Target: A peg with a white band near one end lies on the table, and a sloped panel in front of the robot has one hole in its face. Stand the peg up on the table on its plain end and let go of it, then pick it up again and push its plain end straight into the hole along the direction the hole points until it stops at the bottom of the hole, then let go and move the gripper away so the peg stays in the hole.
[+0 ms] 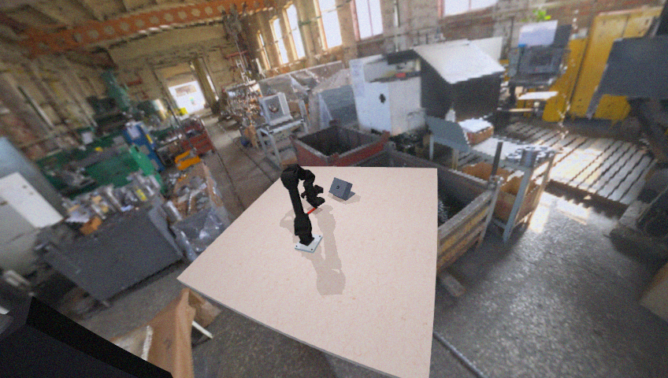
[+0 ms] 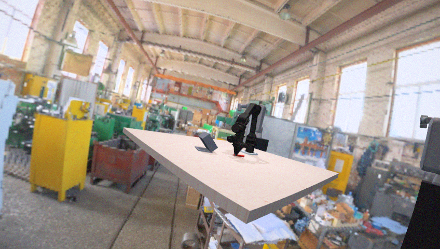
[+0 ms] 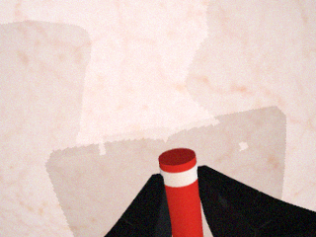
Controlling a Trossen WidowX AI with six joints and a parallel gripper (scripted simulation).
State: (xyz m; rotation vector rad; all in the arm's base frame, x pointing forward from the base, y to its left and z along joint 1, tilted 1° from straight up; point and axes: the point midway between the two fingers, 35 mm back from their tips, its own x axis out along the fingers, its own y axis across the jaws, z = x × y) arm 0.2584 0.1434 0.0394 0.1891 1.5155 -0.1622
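The red peg (image 1: 311,210) (image 2: 239,155) (image 3: 186,212) lies on its side on the table (image 1: 384,262) (image 2: 247,178). Its white band and dark red end face show in the wrist view, close to the fingertips. My gripper (image 1: 317,205) (image 2: 235,154) (image 3: 180,180) points down at table height and is shut on the peg near the banded end, one black finger on each side. The plain end is out of the wrist view. The grey sloped panel (image 1: 338,189) (image 2: 209,141) stands apart from the peg; its dark hole (image 1: 337,187) shows in the top view and is hidden in the exterior view.
The arm's white base plate (image 1: 302,248) (image 2: 251,153) is bolted to the table behind the peg. The panel has a flat grey foot (image 2: 202,150) on the table. The arm's shadows fall around the gripper.
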